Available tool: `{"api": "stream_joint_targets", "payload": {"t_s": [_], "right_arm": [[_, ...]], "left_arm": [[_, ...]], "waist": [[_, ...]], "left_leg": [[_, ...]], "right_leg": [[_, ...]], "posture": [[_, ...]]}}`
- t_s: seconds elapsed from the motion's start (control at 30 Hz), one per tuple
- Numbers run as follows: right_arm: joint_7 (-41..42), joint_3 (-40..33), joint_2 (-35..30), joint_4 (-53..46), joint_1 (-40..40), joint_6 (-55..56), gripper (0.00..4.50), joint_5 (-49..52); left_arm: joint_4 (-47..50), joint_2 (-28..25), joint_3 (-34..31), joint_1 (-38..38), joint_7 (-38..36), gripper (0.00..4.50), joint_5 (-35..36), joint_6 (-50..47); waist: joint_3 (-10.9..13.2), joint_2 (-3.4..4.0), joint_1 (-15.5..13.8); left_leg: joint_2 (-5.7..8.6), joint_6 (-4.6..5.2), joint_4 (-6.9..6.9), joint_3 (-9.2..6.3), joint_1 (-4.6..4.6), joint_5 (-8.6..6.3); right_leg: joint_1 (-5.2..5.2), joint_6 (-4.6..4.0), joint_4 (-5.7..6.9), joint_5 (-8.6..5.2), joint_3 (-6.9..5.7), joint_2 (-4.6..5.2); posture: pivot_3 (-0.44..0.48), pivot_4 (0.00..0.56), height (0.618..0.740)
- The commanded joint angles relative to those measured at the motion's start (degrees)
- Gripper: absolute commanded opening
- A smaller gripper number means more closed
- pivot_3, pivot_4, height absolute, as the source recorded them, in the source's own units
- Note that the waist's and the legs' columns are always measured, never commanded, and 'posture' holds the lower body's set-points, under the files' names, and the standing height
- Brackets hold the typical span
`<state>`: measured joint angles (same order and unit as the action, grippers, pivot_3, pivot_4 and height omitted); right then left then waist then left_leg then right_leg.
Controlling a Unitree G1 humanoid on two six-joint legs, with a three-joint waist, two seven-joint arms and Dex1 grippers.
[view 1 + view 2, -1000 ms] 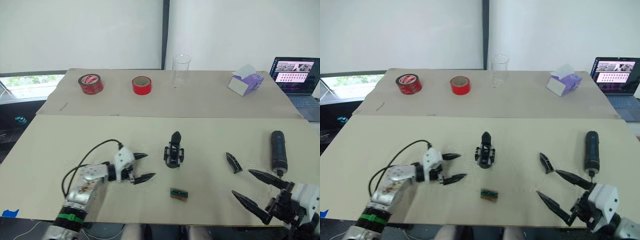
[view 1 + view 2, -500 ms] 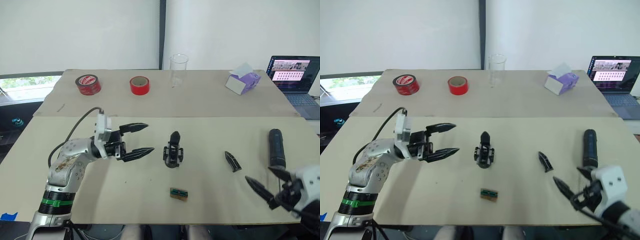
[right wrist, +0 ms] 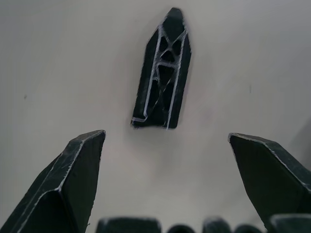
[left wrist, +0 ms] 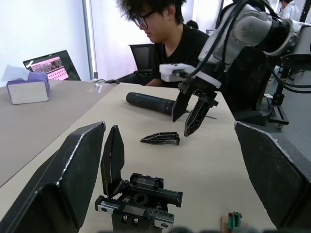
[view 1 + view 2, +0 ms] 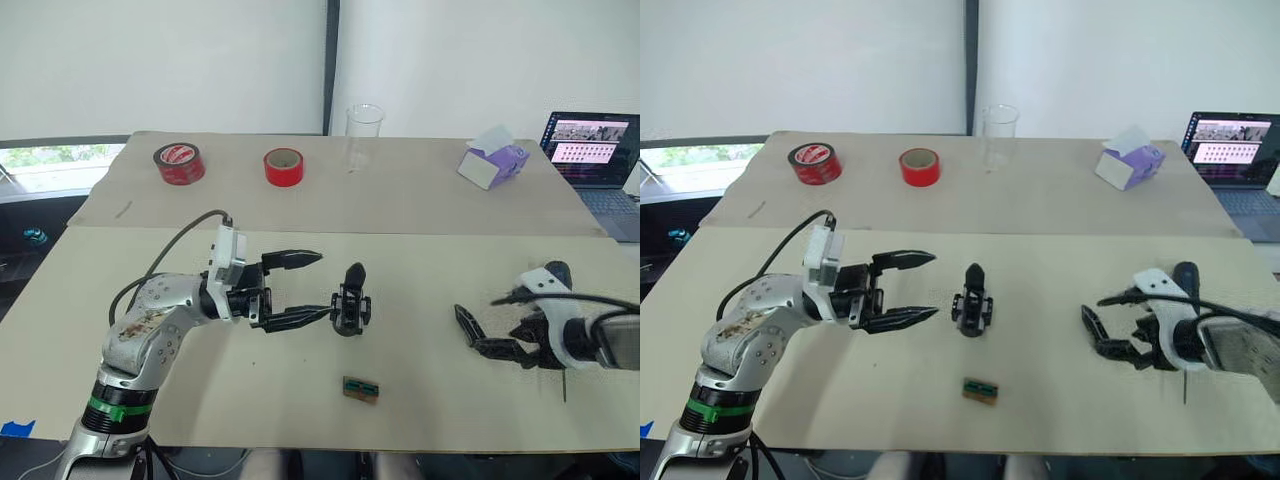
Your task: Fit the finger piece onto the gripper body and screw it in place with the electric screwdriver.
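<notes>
Finger piece (image 3: 163, 73) flat on the beige table (image 5: 150, 270), loose, between the gripper body (image 5: 350, 299) at mid-table and the electric screwdriver (image 4: 148, 103) lying to the right of it. Right gripper (image 5: 1118, 322) just over the piece, fingers spread wide, not touching it. Left gripper (image 5: 310, 288) higher than the body, fingers wide apart, tips clear of it. Small green-brown flat piece (image 5: 360, 389) nearer the front edge

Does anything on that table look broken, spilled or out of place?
Nothing stands out. The gripper body stands upright, the finger piece lies flat and whole on the table, and the tape rolls, the cup and the box sit tidy at the back.
</notes>
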<state>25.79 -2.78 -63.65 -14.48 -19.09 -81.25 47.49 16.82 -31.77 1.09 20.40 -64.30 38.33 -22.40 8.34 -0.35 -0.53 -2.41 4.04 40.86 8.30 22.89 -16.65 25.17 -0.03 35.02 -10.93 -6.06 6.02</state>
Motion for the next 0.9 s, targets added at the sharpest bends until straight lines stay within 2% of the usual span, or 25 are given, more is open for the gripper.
{"api": "stream_joint_targets", "payload": {"t_s": [0.03,0.33,0.43,0.67,0.73,0.9], "right_arm": [[1.7,5.9,0.5,2.6,-5.4,-2.3,4.5,-3.4],[5.8,15.3,2.5,6.1,-9.7,-2.7,4.5,-9.6],[6.9,17.7,2.1,6.5,-9.1,-1.7,3.66,-12.3],[9.3,16.7,2.3,5.4,-8.2,-1.7,1.19,-14.4],[9.3,13.9,2.3,4.5,-7.1,0.6,1.1,-15.2],[5.7,-4.4,6.9,-3.2,-0.9,14.4,1.1,-17.0]], "left_arm": [[1.9,-0.9,-1.4,1.0,0.4,4.48,0.0,0.6],[3.4,-2.2,-2.2,-0.4,1.3,4.48,0.4,0.4],[3.5,-2.1,-2.1,-0.6,1.3,4.5,0.2,0.6],[2.7,-2.2,-2.1,-0.4,1.0,4.5,-0.1,1.1],[2.6,-1.8,-2.1,-0.4,1.4,4.5,0.0,1.1],[2.1,1.8,-4.7,1.1,8.5,4.5,3.9,-2.9]], "waist": [[0.0,-0.01,0.0],[0.0,-0.05,-0.1],[-0.1,-0.19,-0.2],[-0.1,-0.29,-0.3],[-0.1,-0.3,-0.3],[-0.1,-0.3,-0.3]], "left_leg": [[0.0,0.01,-0.01,0.0,-0.02,0.0],[-0.04,-0.11,0.01,-0.01,-0.02,0.07],[-0.06,-0.11,0.01,-0.02,-0.05,0.06],[-0.09,-0.37,0.0,-0.05,-0.06,0.21],[-0.09,-0.39,-0.01,-0.05,-0.05,0.22],[-0.08,-0.37,0.0,-0.03,0.0,0.21]], "right_leg": [[0.0,0.02,0.03,0.01,0.02,0.0],[-0.04,0.07,0.02,0.03,-0.05,0.0],[-0.06,0.08,0.03,0.03,-0.06,0.0],[-0.08,0.08,0.02,0.02,-0.1,0.0],[-0.07,0.08,0.02,0.02,-0.11,-0.01],[-0.03,0.13,0.03,0.05,-0.07,0.01]], "posture": [[0.0,0.15,0.74],[0.0,0.15,0.74],[0.0,0.15,0.74],[0.0,0.15,0.74],[0.0,0.15,0.74],[0.0,0.15,0.74]]}}
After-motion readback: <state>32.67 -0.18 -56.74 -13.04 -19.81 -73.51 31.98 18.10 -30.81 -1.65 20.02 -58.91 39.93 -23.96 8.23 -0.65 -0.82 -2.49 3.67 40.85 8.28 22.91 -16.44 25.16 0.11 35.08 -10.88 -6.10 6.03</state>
